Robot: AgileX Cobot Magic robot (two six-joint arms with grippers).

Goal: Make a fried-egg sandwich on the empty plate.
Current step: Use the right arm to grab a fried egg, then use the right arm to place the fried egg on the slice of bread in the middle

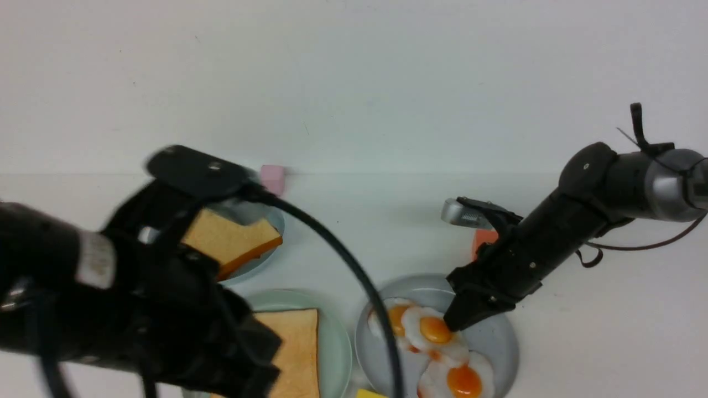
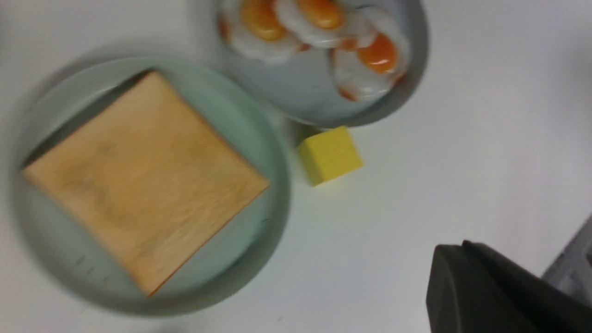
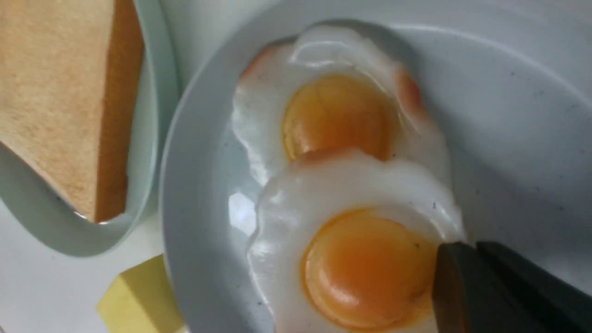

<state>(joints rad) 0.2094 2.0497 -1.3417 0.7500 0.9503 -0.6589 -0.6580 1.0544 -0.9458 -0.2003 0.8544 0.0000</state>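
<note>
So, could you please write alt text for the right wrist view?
The right gripper grips the rim of the top egg, which overlaps a second egg on a grey-blue plate. Beside it, toast lies on a mint plate, with a yellow block nearby.

Golden-brown toast [image 1: 296,354] (crust darker) is borne by the mint-green plate [image 1: 336,342]; beside that plate, white, orange-yolked fried eggs [image 1: 434,330] are carried on a grey-blue plate [image 1: 500,337].

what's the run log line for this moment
right fingers: closed on top fried egg edge, grey-blue plate | left fingers: shut | mint-green plate: one toast slice, no egg yet
</note>
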